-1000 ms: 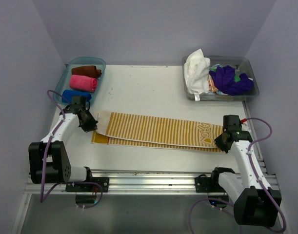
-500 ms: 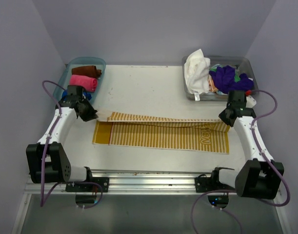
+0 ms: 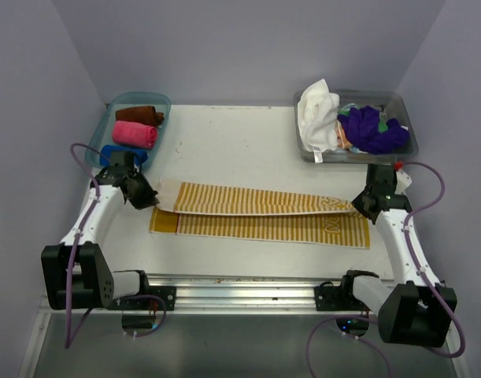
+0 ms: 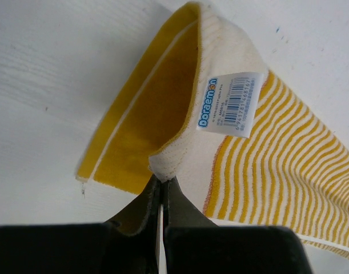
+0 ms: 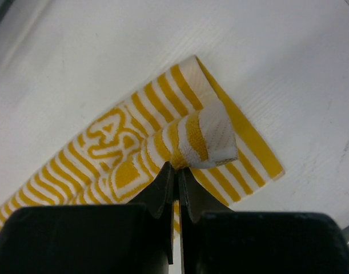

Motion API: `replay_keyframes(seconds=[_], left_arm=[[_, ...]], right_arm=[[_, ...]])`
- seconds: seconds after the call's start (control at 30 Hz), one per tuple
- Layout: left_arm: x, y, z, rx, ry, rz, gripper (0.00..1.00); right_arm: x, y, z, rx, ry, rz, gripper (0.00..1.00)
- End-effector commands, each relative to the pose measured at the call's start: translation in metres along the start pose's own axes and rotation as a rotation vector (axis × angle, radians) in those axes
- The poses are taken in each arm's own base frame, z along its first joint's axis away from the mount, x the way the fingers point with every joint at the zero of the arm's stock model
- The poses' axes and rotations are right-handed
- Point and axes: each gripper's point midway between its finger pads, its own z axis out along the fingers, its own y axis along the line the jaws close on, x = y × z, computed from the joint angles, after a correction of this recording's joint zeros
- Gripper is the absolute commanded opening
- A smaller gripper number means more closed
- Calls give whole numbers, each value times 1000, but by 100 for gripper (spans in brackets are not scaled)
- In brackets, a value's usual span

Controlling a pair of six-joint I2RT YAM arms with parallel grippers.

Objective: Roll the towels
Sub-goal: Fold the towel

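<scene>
Mustard-yellow striped towel (image 3: 260, 214) lies lengthwise mid-frame on the table (image 3: 224, 142), doubled over, with the upper layer raised at both ends. Left gripper (image 3: 148, 197) is clenched on its left corner beside the label (image 4: 230, 104); right gripper (image 3: 357, 206) is clenched on the right corner. Step is likely folding it into a narrow strip before rolling. Next: lay the upper layer flat with edges matched, let go, roll from one end. Upper left, blue bin (image 3: 163, 101) holds rolled brown towel (image 3: 139, 115), pink towel (image 3: 135, 134) and blue towel (image 3: 110, 153). Upper right, clear bin (image 3: 358, 94) holds loose white towel (image 3: 317, 110) and purple towel (image 3: 370, 130).
</scene>
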Motion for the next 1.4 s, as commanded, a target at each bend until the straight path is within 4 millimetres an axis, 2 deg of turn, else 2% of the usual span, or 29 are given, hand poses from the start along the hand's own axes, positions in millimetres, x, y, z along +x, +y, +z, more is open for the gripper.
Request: replay_keyframes(seconds=[0.0,0.07,0.23,0.57,0.8,0.93,1.13,1.37], left_arm=[[15,11,-5,-7,23,10,0],[23,16,-5,-8,29,5,0],[35,23,-7,-21,50,-7,0],[28,19,-32,-15,12,12,0],[62,38,-7,-42,101,-12,0],[69,43,1,-56,126,-32,0],[72,45,3,-66,132,-40,0],[62,44,4,-87,115,-47,0]], right_arm=[[18,-19,-2,30,30,-30,0],[25,-27,-2,47,39,-41,0],[31,-30,-1,55,53,-45,0],[21,-32,-13,60,31,-47,0],[37,-41,-7,97,71,-30,0],[42,-47,-6,128,85,-12,0],[40,-52,-7,159,77,-7,0],[42,-53,-8,162,90,-3,0]])
